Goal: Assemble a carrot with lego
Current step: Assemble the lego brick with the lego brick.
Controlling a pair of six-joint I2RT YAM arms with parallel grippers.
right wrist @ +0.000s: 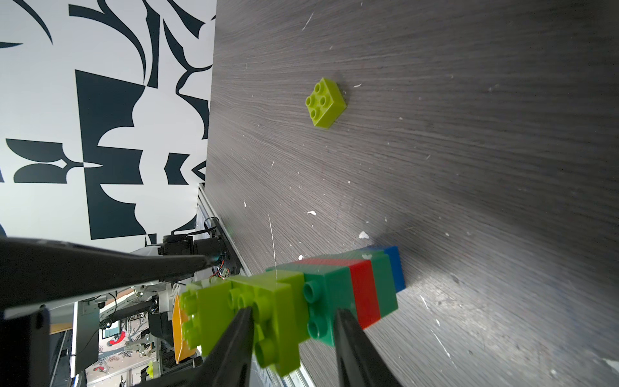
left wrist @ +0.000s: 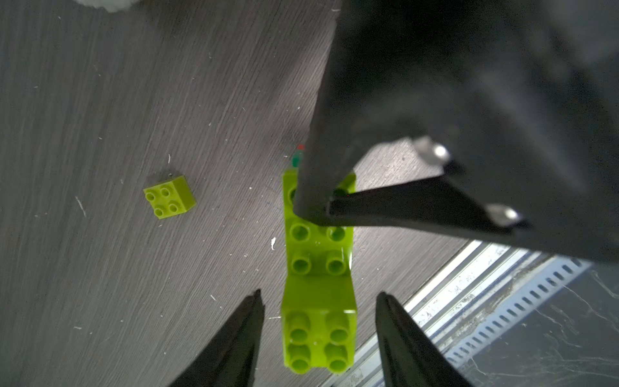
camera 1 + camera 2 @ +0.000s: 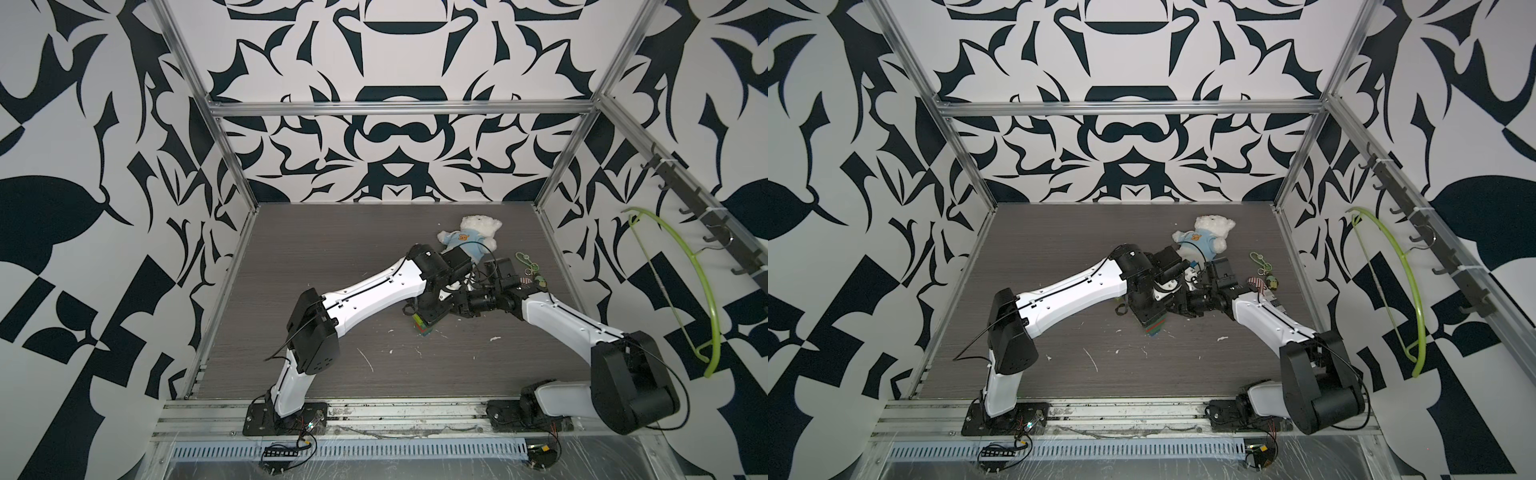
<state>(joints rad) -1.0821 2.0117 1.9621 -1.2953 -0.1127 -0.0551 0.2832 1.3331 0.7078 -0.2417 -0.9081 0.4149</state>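
Okay, right tool (image 1: pixel 293 311) clamps the carrot (image 1: pixel 363 295) at its green layers; left tool (image 2: pixel 320 296) parted, straddling its lime top without touching; lime square brick (image 1: pixel 326 102) lies apart on the counter (image 1: pixel 469 167).

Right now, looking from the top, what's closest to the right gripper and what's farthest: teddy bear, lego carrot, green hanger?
From the right gripper, in a top view:
1. carrot: right in its grip, mid-scene.
2. teddy bear: farther back.
3. green hanger: hanging far off to the right.
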